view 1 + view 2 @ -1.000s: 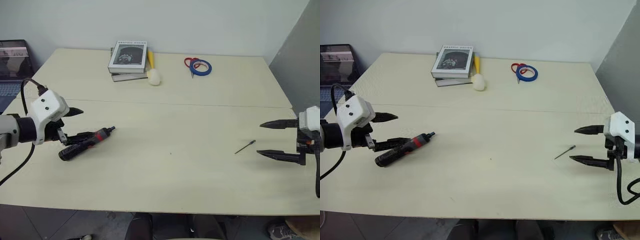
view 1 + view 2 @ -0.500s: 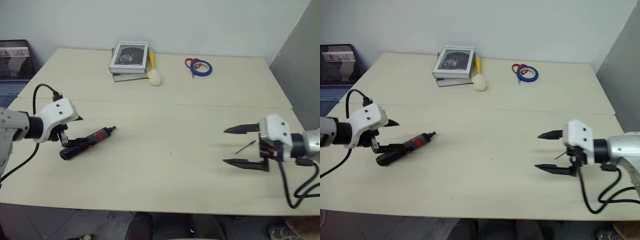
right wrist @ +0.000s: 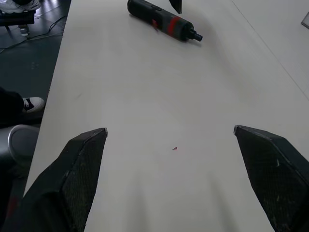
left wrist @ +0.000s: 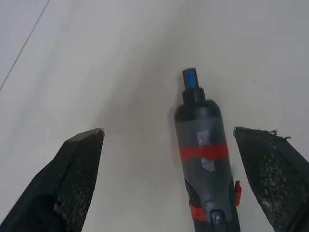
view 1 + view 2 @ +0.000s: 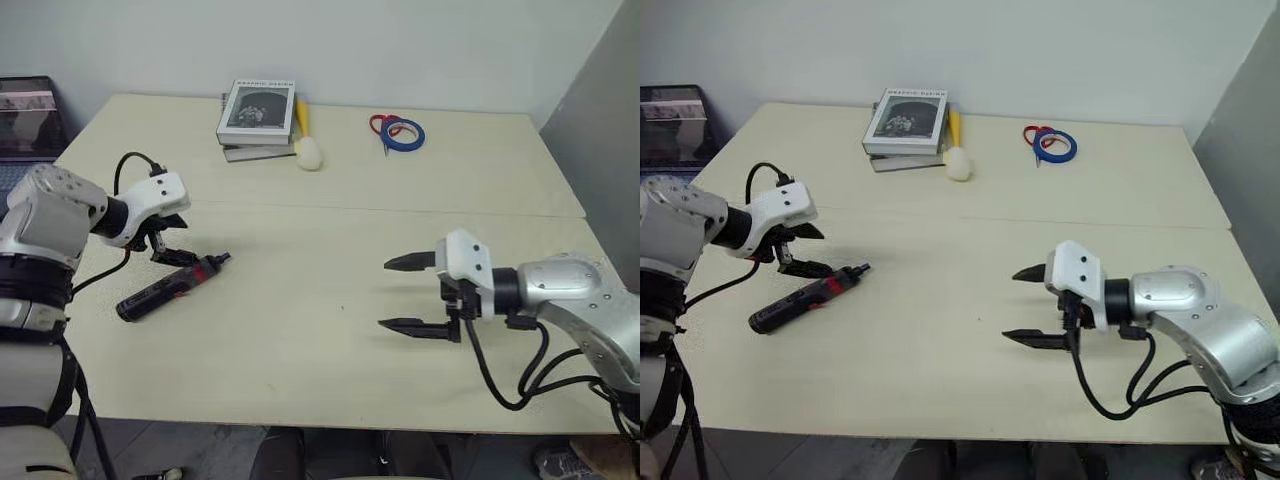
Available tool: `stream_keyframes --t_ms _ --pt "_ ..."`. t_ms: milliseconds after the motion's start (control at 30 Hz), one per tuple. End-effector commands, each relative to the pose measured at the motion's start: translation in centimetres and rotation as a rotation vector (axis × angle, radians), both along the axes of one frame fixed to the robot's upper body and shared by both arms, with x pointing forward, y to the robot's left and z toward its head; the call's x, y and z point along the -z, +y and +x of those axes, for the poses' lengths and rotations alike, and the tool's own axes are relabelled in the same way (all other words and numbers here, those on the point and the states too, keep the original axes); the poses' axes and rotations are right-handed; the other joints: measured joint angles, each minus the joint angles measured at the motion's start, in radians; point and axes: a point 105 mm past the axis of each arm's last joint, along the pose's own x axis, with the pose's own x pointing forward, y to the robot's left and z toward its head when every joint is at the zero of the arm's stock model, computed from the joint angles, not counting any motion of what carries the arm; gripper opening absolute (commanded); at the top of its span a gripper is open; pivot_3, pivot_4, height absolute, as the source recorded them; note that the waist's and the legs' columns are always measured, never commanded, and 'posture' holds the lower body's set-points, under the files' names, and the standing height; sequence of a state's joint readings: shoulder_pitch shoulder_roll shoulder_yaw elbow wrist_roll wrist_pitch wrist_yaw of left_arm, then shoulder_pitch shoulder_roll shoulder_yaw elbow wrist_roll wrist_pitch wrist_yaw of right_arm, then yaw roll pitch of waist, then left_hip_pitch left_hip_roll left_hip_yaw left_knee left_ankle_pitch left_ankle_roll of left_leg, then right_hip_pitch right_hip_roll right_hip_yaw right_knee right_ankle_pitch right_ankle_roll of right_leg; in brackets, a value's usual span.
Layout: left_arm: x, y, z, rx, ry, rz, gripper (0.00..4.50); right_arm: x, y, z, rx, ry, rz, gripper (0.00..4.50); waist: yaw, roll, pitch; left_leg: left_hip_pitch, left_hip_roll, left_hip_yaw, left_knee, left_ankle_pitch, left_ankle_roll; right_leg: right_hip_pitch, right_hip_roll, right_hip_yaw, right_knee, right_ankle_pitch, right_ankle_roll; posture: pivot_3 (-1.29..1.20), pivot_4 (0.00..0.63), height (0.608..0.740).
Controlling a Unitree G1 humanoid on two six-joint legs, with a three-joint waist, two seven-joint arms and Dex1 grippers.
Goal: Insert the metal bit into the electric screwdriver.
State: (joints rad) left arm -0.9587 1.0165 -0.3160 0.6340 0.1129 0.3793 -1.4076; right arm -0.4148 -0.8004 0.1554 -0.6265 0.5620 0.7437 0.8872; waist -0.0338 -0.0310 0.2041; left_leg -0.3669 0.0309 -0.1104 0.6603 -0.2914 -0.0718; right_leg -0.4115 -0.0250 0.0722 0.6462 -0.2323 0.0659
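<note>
The electric screwdriver (image 4: 205, 159) lay on the table (image 5: 330, 240) below the left gripper's (image 4: 169, 140) wide-open, empty jaws; the right gripper (image 5: 405, 293) gaped wide, empty.

no legible text, book (image 5: 256, 111) cover title line too small to read, screwdriver (image 4: 205, 162) label unreadable
</note>
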Motion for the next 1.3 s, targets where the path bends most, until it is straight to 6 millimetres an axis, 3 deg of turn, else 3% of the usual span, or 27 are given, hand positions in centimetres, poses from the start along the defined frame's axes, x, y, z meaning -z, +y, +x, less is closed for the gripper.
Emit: stream_keyframes --t_ms 33,367,633,1000,1300 --pt "-0.1 0.1 0.0 -0.027 0.050 0.008 4.50 0.0 1.2 -0.6 -0.011 -0.034 0.007 4.41 -0.001 0.000 0.000 0.000 0.000 0.000 0.000 0.000 0.000 0.000 0.000 0.000 0.000 0.000 0.000 0.00 0.150 0.740" --pt "0.0 0.3 -0.9 0.011 0.121 0.043 4.50 0.9 2.7 -1.5 -0.045 -0.015 0.041 4.41 -0.002 0.000 0.000 0.000 0.000 -0.001 0.000 0.000 0.000 0.000 0.000 0.000 0.001 0.000 0.000 0.00 0.150 0.740" --pt "1.2 0.3 -1.0 0.002 0.161 0.045 4.50 1.3 3.8 -1.4 -0.023 -0.013 0.067 4.41 -0.002 -0.001 0.000 0.000 0.000 -0.001 0.000 0.000 0.000 0.000 0.000 0.000 0.001 0.000 0.000 0.00 0.150 0.740" --pt "1.9 -1.8 0.4 0.034 0.168 0.022 4.50 1.5 3.6 -1.2 0.000 -0.010 0.061 4.41 -0.001 -0.001 -0.001 0.000 0.000 -0.001 0.001 0.000 0.000 0.000 0.000 -0.001 0.002 0.000 0.000 0.00 0.150 0.740" --pt "2.9 -1.6 0.4 0.039 0.192 0.033 4.50 1.6 3.2 -1.4 0.006 -0.002 0.046 4.41 -0.001 -0.001 -0.001 0.000 0.000 -0.002 0.001 0.000 0.000 0.000 0.000 -0.001 0.002 0.000 0.000 0.00 0.150 0.740"
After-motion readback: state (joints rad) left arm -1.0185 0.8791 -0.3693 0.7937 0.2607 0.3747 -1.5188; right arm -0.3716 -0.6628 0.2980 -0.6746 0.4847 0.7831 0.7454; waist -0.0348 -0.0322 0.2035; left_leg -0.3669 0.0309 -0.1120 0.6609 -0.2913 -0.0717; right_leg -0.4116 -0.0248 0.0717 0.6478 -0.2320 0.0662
